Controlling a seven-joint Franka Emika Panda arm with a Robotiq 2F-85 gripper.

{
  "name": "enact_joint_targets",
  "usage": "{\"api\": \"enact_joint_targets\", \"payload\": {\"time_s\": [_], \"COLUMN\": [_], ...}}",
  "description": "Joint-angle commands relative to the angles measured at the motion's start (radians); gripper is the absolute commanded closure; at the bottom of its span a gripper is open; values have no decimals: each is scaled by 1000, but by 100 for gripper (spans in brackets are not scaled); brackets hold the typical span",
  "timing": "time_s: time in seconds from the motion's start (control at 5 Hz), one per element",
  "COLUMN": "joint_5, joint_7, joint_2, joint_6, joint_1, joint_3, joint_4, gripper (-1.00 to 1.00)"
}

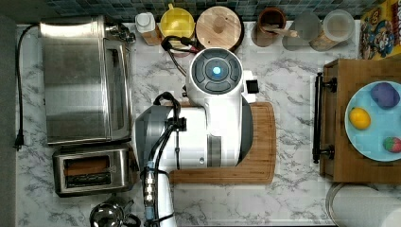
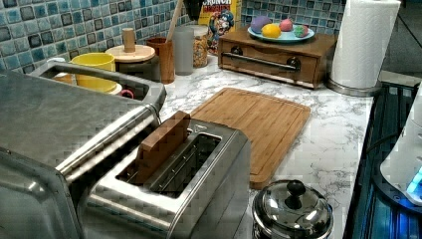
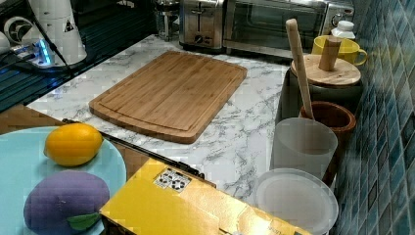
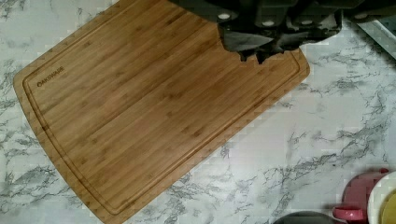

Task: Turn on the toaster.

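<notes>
Big toaster oven (image 1: pixel 85 78) sits right beside the toaster (image 1: pixel 92 170) at the top view's lower left, so a drifting arm could bump the wrong appliance. The gripper (image 4: pixel 261 44) hangs over the bamboo cutting board (image 4: pixel 154 107), cropped — open or closed, I can't tell. The toaster's lever is hard to pick out.

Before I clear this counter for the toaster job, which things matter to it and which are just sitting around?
For the job:
- toaster, with a brown slice standing in one slot
- gripper, above the cutting board

Just lying about:
- toaster oven
- yellow cup
- paper towel roll
- plate of fruit
- cereal box
- metal pot
</notes>
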Motion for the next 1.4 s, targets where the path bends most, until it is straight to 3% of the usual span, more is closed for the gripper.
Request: {"api": "enact_joint_targets", "payload": {"time_s": [0.2,0.8,1.4], "joint_5": [1,-2,95], "joint_7": [-7,-119,-257], "joint_2": [0,-106,-211], "joint_6": [5,180,241], "joint_1": [2,81,97], "joint_3": [2,91,163], "joint_4": [0,-291,-460], "gripper": [100,100,100]}}
